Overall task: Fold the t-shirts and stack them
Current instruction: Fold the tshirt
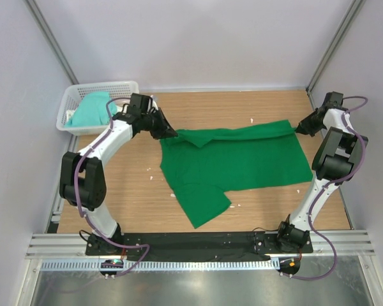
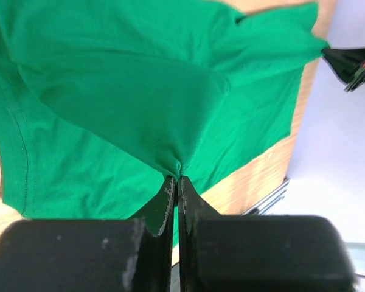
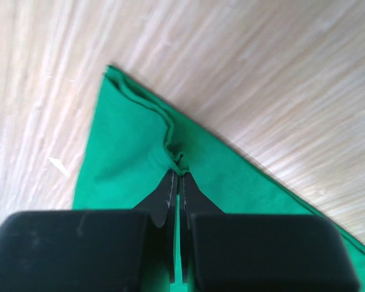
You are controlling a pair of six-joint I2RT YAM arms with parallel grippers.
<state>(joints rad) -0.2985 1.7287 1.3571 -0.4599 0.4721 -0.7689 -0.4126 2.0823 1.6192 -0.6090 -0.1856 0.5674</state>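
We have left gripper (image 2: pixel 177 177) and right gripper (image 3: pixel 177 173) both clenched on the far edge of the green t-shirt (image 1: pixel 242 159). Its long axis runs jaw to jaw, body on our near side.

My left arm (image 1: pixel 108 143) bends at a raised elbow on the near left, its forearm reaching away and inward. The left gripper (image 1: pixel 169 132) has its jaws pressed together on a fold of the green t-shirt (image 1: pixel 242 159). My right arm (image 1: pixel 335 153) rises along the right side with the wrist turned inward. The right gripper (image 1: pixel 301 127) has its jaws closed on that shirt's far corner.
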